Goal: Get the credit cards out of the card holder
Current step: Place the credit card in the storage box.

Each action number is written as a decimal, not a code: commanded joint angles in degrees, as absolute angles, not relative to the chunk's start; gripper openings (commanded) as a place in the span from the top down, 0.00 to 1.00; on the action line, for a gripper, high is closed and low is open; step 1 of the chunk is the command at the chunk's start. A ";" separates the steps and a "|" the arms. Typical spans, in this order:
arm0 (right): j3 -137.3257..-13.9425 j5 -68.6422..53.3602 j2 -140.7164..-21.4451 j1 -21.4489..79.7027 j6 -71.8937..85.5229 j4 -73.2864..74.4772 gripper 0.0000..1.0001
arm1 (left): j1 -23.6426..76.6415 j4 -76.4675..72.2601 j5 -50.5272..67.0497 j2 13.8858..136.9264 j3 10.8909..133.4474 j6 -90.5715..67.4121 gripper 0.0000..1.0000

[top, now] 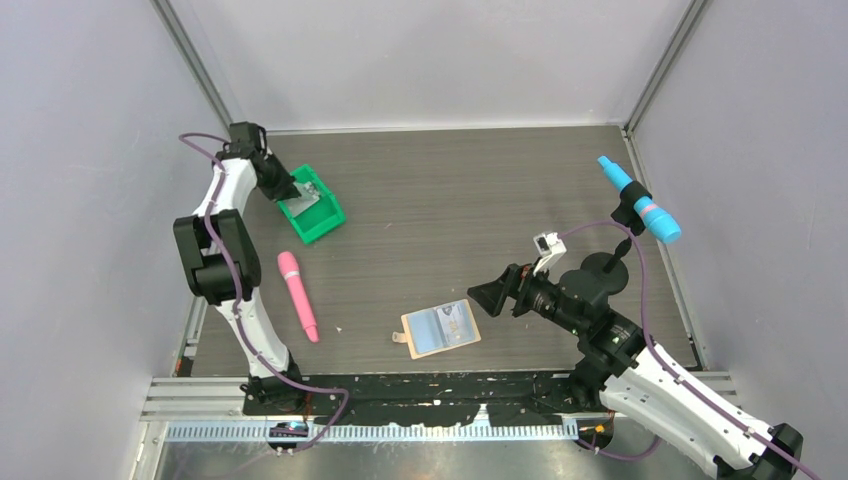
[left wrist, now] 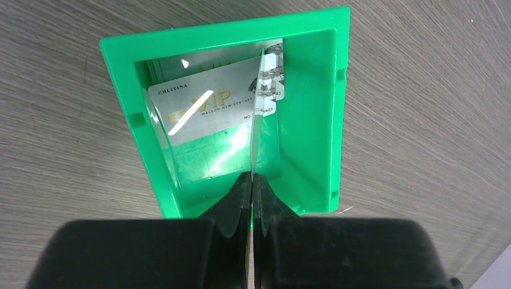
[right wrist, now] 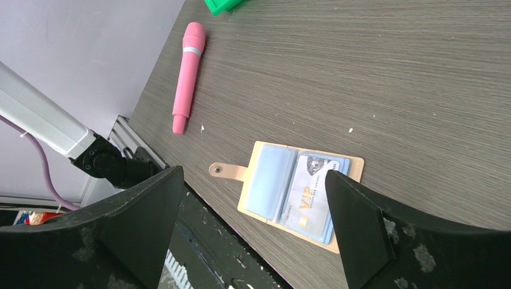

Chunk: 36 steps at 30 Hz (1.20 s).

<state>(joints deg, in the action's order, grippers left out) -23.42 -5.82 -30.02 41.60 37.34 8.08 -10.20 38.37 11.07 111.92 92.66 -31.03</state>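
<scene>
The tan card holder [top: 440, 328] lies open near the table's front edge, its strap tab to the left. In the right wrist view the holder [right wrist: 268, 180] shows blue panels, with a pale credit card [right wrist: 313, 195] marked VIP in its right pocket. My right gripper [top: 490, 297] is open and empty, just right of the holder and above it [right wrist: 253, 177]. My left gripper [left wrist: 251, 180] is shut on a credit card [left wrist: 253, 126] held edge-on inside the green bin [left wrist: 313, 120]. Another credit card [left wrist: 205, 108] leans in that bin.
The green bin [top: 312, 205] sits at the back left under my left gripper [top: 290, 190]. A pink pen-like stick [top: 298, 295] lies left of the holder, also in the right wrist view [right wrist: 188, 72]. A blue cylinder [top: 640, 200] lies by the right wall.
</scene>
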 commanded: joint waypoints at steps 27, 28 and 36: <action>-27.13 -4.11 -31.33 41.20 35.18 7.14 0.05 | -10.50 34.66 7.31 113.68 94.05 -31.59 0.81; -27.10 -4.08 -31.36 41.22 35.17 7.13 0.05 | -10.54 34.79 7.18 113.72 94.16 -31.63 0.80; -27.24 -4.03 -31.44 41.21 35.12 7.12 0.05 | -10.55 36.36 5.89 113.52 95.84 -31.77 0.74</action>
